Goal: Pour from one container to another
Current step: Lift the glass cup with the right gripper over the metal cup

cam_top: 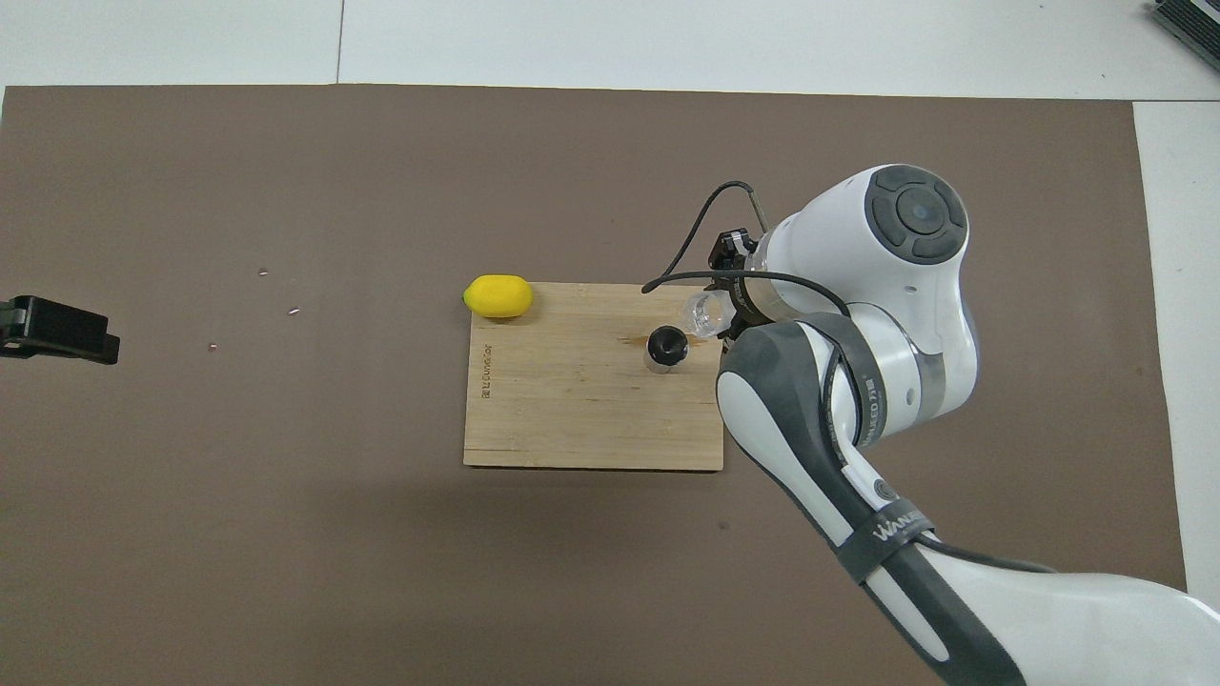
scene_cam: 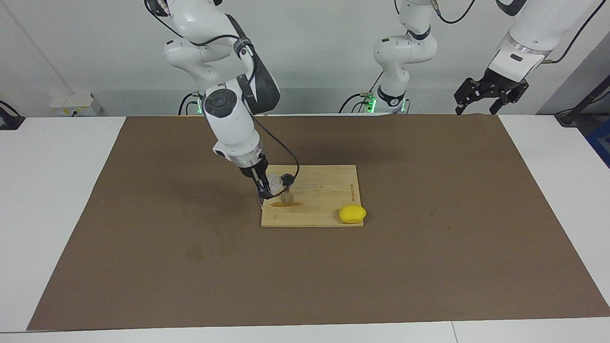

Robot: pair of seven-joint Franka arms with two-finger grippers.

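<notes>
brown matting covers the white worktop, and a pale bamboo cutting board lies at its middle. the small silvery hourglass-shaped metal jigger stands upright on the board, toward the end with the metal handle. the right gripper is clamped on the small squat clear round cup, holding it tilted just beside the jigger's top, at about nine o'clock of it in the facing view. whether cup and jigger touch cannot be told.

the jigger's mouth is narrow and its waist thin, so a rim nudge from the cup could tip it over. a fast tilt would likely send the contents past the mouth onto the board, where a brownish stain already sits at the jigger's foot.

a yellow lemon rests at the board's corner, at about four o'clock of the jigger in that view, clear of the work. the left gripper waits with jaws apart, empty, raised above the mat's edge.
</notes>
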